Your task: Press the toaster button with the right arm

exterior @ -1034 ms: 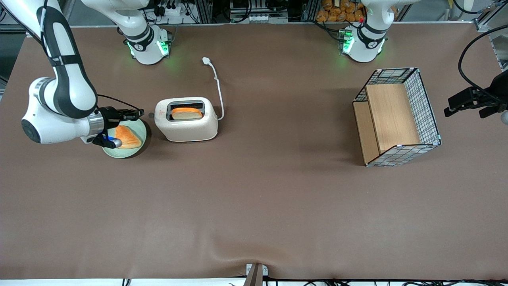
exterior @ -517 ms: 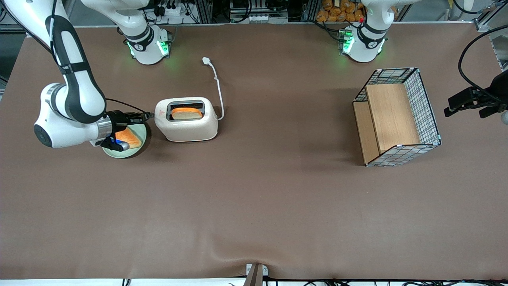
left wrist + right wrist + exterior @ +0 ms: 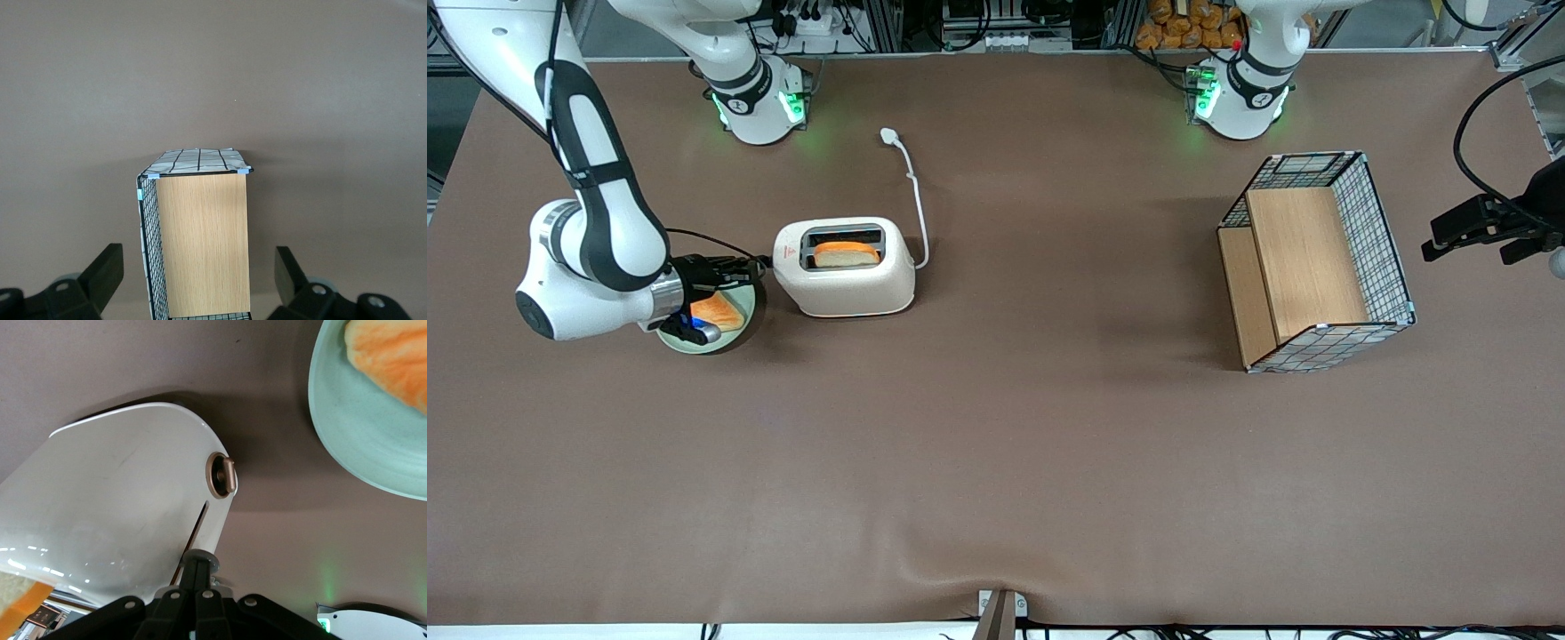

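Observation:
The cream-white toaster (image 3: 845, 271) stands on the brown table with a slice of toast (image 3: 845, 254) in its dark slot. The right arm (image 3: 596, 258) reaches level toward its narrow end. My gripper (image 3: 758, 263) is shut, with its fingertips (image 3: 198, 568) pressed together against the small grey toaster button (image 3: 202, 556) at the slit in that end. A round brownish knob (image 3: 221, 475) sits on the same end of the toaster (image 3: 120, 513). In the front view the button is hidden by the gripper's tip.
A pale green plate (image 3: 738, 324) with a toast slice (image 3: 716, 312) lies under the gripper's wrist, beside the toaster; it also shows in the right wrist view (image 3: 347, 447). The white cord and plug (image 3: 889, 136) trail away. A wire-and-wood basket (image 3: 1316, 262) stands toward the parked arm's end.
The right arm has moved sideways over the plate toward the toaster. Its gripper tip has closed the gap and now touches the toaster's narrow end.

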{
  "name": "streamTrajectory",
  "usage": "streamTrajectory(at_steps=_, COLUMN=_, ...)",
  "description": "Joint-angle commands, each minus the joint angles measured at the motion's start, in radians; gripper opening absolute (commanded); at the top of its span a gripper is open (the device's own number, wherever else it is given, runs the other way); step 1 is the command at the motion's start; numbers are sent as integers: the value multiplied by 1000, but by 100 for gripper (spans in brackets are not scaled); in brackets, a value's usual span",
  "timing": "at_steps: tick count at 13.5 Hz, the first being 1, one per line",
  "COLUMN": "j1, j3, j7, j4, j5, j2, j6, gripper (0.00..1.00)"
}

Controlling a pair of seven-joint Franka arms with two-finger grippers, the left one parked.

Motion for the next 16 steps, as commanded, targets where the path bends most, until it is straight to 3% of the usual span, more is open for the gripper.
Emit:
streamTrajectory(at_steps=1, j1=-16, j3=7, j7=-23, j4=-4, j5=37, j2=39, j6=13, gripper=0)
streamTrajectory(at_steps=11, j1=-19, j3=7, j7=-51, j4=-2, j5=74, j2=137, j6=76, gripper=0)
streamTrajectory(at_steps=16, j1=-22, j3=6, j7=-51, j4=13, j5=77, j2=107, j6=56, gripper=0)
